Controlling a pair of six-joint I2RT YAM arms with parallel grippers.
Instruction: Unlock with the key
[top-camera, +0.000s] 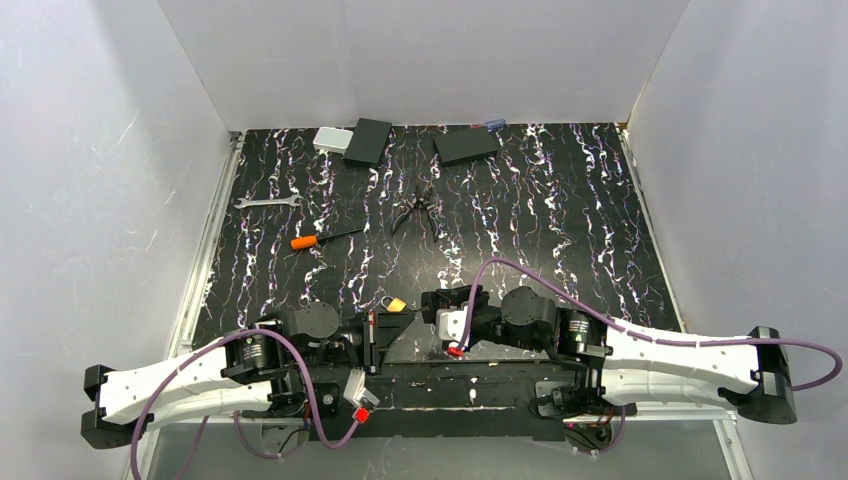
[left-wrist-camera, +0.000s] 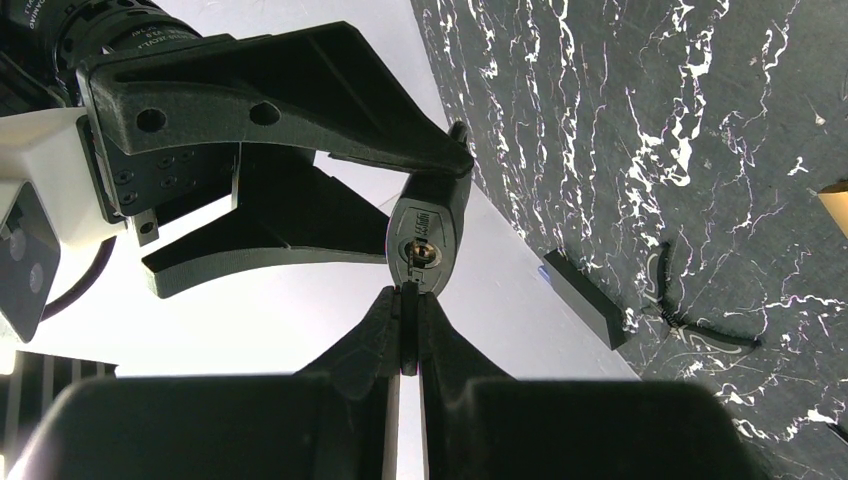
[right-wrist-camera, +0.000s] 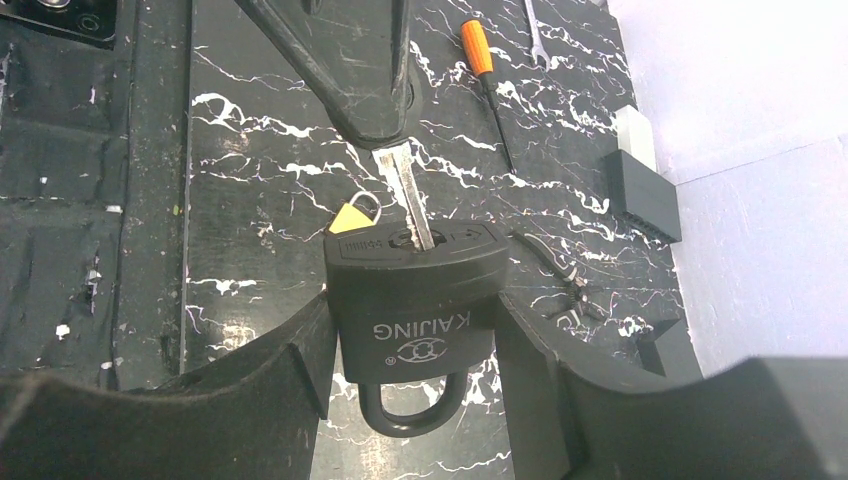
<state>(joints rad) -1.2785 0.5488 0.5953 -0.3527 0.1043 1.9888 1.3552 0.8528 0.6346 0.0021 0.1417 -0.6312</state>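
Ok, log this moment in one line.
left gripper shut on key | right gripper holds padlock | key in keyhole | shackle closed

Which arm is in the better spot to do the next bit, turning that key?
Left: the left gripper pinches the key, its blade already in the padlock keyhole; the right gripper is busy holding the padlock.

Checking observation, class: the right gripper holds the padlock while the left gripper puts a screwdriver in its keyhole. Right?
No. The right wrist view shows the left gripper holding a key; the screwdriver lies on the table. The right gripper holds the padlock.
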